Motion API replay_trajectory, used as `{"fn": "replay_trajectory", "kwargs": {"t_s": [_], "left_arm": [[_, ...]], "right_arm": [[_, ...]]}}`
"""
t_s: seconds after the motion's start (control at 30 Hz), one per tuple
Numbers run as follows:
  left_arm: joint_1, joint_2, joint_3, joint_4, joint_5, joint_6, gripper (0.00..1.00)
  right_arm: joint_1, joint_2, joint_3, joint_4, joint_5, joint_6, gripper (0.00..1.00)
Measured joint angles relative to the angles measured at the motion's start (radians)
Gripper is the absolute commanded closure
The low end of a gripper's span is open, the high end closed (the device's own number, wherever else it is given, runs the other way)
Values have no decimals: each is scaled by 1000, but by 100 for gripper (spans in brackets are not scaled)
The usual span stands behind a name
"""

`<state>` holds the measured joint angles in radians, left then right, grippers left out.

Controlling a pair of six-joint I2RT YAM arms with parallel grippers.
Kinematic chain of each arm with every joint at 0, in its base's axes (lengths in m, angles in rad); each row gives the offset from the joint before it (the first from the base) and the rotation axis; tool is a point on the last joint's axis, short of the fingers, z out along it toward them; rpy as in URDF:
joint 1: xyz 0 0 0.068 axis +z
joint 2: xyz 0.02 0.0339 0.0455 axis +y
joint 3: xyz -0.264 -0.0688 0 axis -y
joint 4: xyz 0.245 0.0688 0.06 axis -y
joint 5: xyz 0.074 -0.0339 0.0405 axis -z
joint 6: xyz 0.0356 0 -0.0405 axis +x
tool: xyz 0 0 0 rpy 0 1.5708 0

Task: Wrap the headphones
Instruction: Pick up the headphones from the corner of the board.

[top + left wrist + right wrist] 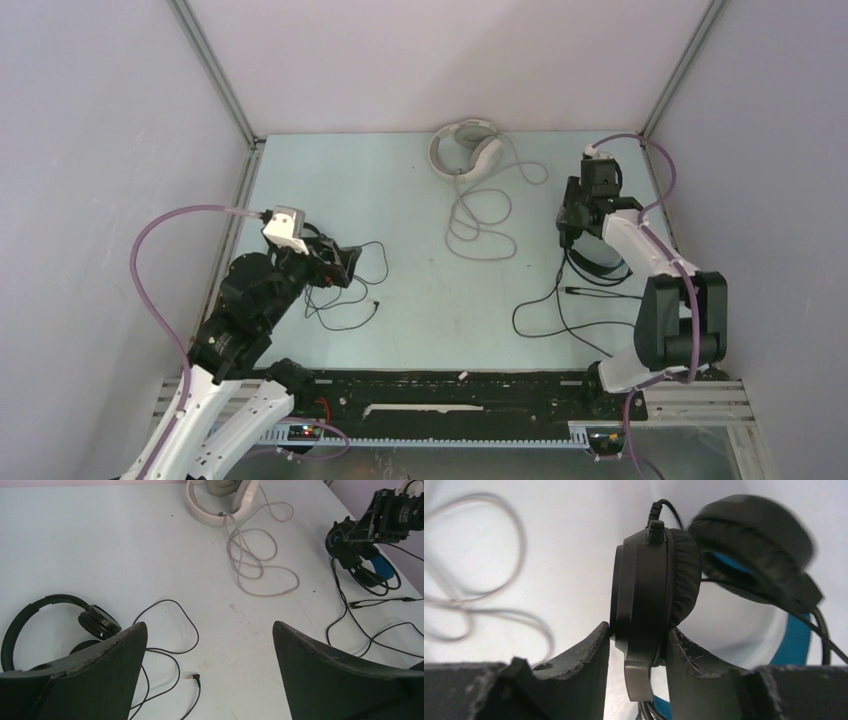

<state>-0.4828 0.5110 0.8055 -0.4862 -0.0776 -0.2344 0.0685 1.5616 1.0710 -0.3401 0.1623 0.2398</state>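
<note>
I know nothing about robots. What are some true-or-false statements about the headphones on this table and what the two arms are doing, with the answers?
1. The white headset has its cord wound neatly round it. False: the cord lies in loose loops on the table.
2. The jaws of the right arm are clamped on an earcup of the blue-lined black headset. True.
3. The jaws of the left arm grip the small black headset. False: they stand wide open and hold nothing, and that headset lies on the table.
4. Three headsets are in view. True.
</note>
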Motion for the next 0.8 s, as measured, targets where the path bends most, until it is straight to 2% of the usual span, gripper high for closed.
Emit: {"fn": "replay_trajectory", "kwargs": {"t_s": [0.1, 0.23, 0.43, 0.6, 0.8], "left_arm": [[0, 8, 0, 5, 1, 0, 2], [0, 43, 0, 4, 10, -5, 3], [1, 92, 0, 8, 84, -63, 0], [1, 126, 0, 80, 202, -150, 0], [-23, 219, 0, 225, 264, -231, 2]], "right_arm": [[20, -77, 0, -31, -86, 42, 65], [39, -201, 0, -52, -284, 128, 65], [66, -340, -58, 17, -517, 338, 66], [106, -427, -194, 158, -575, 618, 66], [173, -480, -331, 353, -529, 1020, 65]]}}
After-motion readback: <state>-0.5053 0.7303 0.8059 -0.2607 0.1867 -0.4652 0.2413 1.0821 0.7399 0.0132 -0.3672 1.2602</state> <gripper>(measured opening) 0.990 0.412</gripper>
